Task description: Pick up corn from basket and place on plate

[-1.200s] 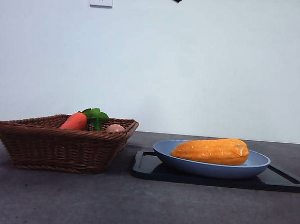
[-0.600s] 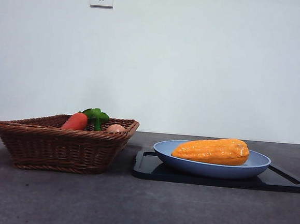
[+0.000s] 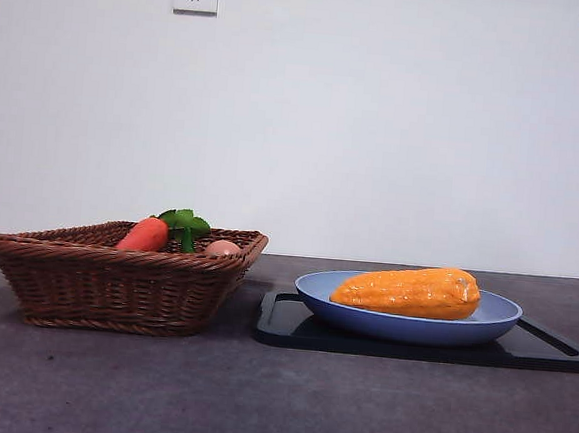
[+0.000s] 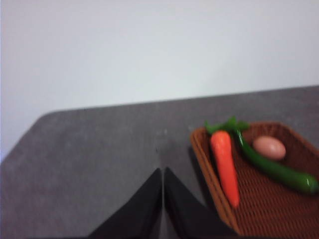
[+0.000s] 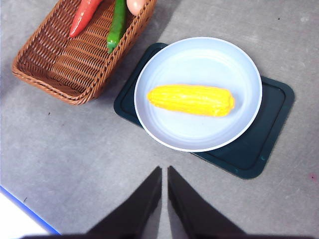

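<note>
The basket (image 3: 119, 273) sat left, holding a carrot (image 3: 145, 234). Right of it, the corn (image 3: 407, 291) lay lengthwise across the plate (image 3: 406, 326), tapered end toward the basket. Both the left gripper (image 4: 162, 172) and right gripper (image 5: 164, 170) were closed, empty.

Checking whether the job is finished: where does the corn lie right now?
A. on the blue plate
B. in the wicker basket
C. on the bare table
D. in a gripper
A: the corn lies on the plate, apart from the basket and both grippers.
</note>
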